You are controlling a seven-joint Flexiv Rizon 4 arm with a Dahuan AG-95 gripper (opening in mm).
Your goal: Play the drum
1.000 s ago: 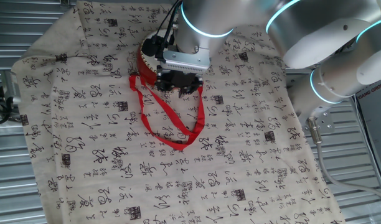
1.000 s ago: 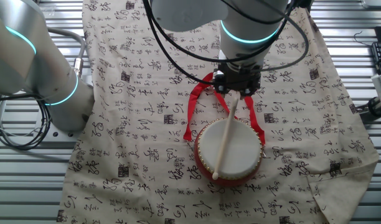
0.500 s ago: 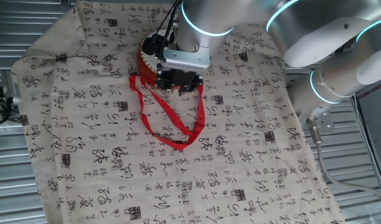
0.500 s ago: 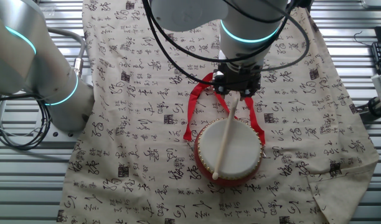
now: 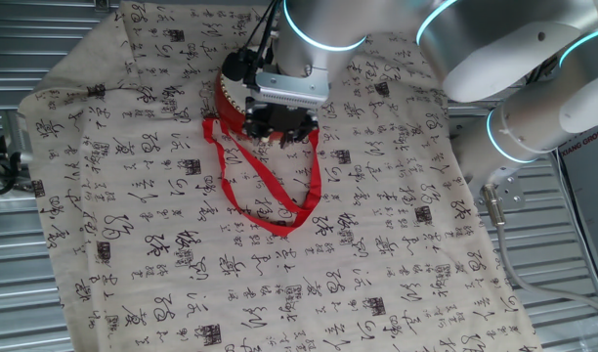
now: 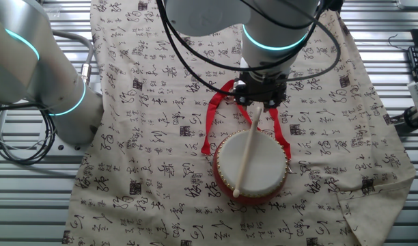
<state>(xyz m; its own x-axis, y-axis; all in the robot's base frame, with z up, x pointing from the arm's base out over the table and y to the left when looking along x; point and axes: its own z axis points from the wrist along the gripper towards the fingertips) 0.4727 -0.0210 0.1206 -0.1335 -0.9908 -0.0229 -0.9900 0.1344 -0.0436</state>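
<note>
The drum [image 6: 260, 171] has a red side wall and a cream-white head and sits on the printed cloth. In one fixed view its red wall [image 5: 228, 98] and part of its head show behind my gripper. Its red ribbon strap [image 5: 270, 191] loops out over the cloth and also shows in the other fixed view [image 6: 212, 116]. My gripper [image 6: 262, 99] holds a pale wooden drumstick [image 6: 246, 154], which slants down across the drum head with its tip near the front rim. The gripper hangs just behind the drum [image 5: 279, 127].
A cream cloth with black calligraphy [image 5: 279, 274] covers the table. The arm's base and elbow stand at the left [image 6: 45, 75] in the other fixed view. Slatted metal table edges [image 5: 16, 293] show around the cloth. A keyboard edge [image 6: 417, 68] lies at far right.
My gripper has stayed at the same height with the drumstick. The drum and strap have not moved.
</note>
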